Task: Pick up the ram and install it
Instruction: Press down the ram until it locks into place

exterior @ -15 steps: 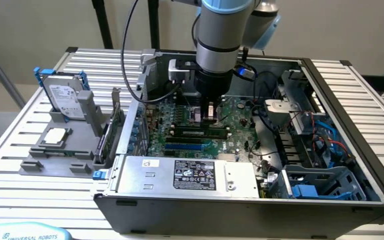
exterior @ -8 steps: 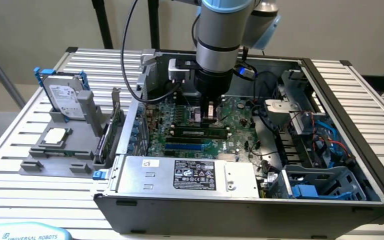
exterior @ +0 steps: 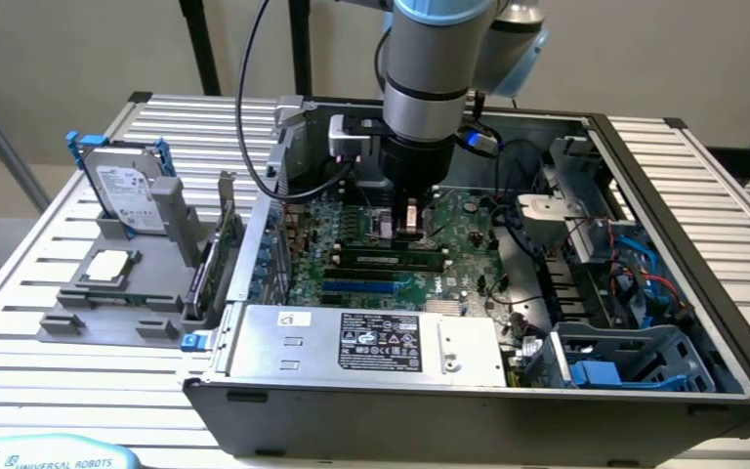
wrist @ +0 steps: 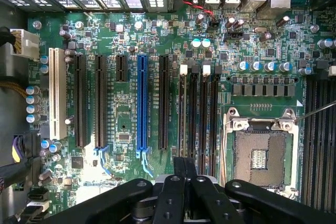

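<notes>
Ram (exterior: 386,259), a long, thin green stick with dark chips and a pale label, stands on edge in one of the black slots of the motherboard (exterior: 349,220) inside the open case (exterior: 479,410). You see the gripper (exterior: 412,227) hanging just above it, fingers pressed together, gripping nothing visible.

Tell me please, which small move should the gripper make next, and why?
Probably a gentle press straight down: the shut gripper hangs just over the memory slots, where the ram stands on edge in one slot; whether it is seated I cannot tell.
</notes>
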{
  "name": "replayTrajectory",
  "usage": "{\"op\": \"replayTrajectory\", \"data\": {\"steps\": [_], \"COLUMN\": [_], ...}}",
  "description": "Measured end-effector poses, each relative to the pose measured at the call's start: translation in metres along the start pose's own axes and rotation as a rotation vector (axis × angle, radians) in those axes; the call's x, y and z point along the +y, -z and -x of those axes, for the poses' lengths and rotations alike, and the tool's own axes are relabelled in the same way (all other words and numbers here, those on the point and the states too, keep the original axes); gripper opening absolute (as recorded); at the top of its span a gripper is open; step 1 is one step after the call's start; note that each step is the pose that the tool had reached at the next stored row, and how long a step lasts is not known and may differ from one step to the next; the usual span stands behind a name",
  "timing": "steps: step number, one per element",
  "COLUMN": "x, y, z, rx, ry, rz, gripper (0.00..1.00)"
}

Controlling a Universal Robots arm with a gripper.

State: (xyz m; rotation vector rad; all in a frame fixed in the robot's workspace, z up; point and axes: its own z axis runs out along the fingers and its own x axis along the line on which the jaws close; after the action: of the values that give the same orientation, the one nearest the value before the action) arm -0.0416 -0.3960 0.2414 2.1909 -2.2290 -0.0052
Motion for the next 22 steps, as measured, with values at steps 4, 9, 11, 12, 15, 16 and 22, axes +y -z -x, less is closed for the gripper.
{"op": "replayTrajectory", "data": {"steps": [4, 9, 11, 12, 15, 16, 22], "x": [0.0000, 0.0005, 0.0011, 0.0016, 0.0021, 0.0021, 0.0022], "y": [0.0000, -0.0008, -0.0020, -0.0028, -0.0053, -0.0057, -0.0072], "z": [0.0000, 0.0014, 0.0036, 0.0049, 0.0065, 0.0065, 0.0065], "rx": [0.0000, 0.0002, 0.0001, -0.0001, 0.0001, 0.0010, 0.0051], "ry": [0.000, 0.000, 0.000, 0.000, 0.000, 0.000, 0.000], "rz": [0.0000, -0.0004, -0.0012, -0.0019, -0.0034, -0.0033, -0.0034], "gripper": [0.11, 0.11, 0.11, 0.11, 0.11, 0.11, 0.11]}}
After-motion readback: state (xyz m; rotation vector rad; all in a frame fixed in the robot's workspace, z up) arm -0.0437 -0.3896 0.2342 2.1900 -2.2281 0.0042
